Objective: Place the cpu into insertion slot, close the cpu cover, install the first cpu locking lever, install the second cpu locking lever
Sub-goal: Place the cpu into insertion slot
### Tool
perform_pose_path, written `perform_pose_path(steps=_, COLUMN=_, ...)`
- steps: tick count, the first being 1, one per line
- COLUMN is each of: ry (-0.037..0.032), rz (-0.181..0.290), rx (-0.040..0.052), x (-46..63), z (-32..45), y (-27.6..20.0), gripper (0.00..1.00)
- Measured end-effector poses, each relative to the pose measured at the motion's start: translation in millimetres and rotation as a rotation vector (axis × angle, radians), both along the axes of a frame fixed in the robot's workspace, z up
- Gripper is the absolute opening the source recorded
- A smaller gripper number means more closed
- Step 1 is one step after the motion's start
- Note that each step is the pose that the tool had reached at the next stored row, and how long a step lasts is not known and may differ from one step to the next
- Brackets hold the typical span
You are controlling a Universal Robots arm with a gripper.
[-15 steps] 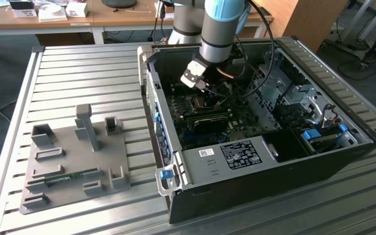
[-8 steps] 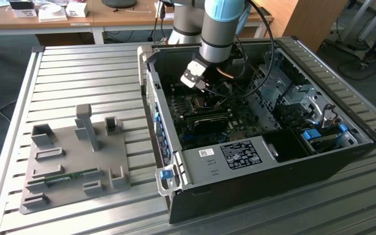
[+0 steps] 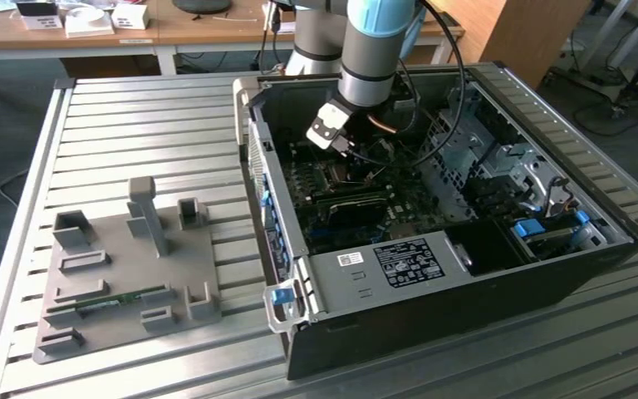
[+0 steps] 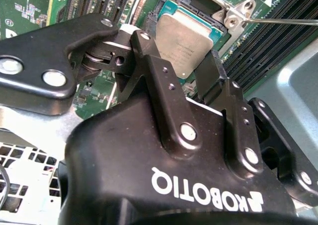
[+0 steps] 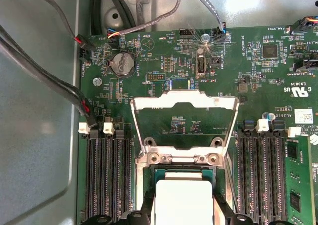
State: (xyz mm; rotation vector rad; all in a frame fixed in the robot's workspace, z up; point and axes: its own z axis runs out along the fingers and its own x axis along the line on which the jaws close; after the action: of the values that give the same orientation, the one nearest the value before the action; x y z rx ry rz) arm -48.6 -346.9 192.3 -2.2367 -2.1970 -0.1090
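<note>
Down inside the open computer case point(image 3: 463, 320), which stands on the slatted metal tabletop point(image 3: 130, 133), the gripper point(image 3: 336, 137) hangs just above the green motherboard point(image 5: 258, 76). In both wrist views its two black fingers point(image 4: 149, 56) are pressed against opposite edges of the cpu point(image 4: 186, 36), pinching the chip between them. The cpu point(image 5: 181, 197) lies silver top up within the dark frame of the insertion slot point(image 5: 181, 171), with a strip of that frame showing past its far edge. Whether it is fully seated cannot be told. In the first wrist view the cpu cover point(image 5: 184, 100) is swung open on its hinge just beyond the slot, and board components show through its square window. Long black memory slots point(image 5: 107, 178) run along both sides of the slot. In the second wrist view a thin metal rod point(image 4: 283, 20) stretches away from the slot's corner across the memory slots. On the exterior view's left, well apart from the case, a grey fixture plate point(image 3: 120, 283) rests on the tabletop.
</note>
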Motion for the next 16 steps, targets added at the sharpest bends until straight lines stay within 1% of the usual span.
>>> perform_pose_path(steps=16, ry=0.0000, rz=0.000, rx=0.0000, x=0.0, z=-0.7, y=0.0, gripper=0.54)
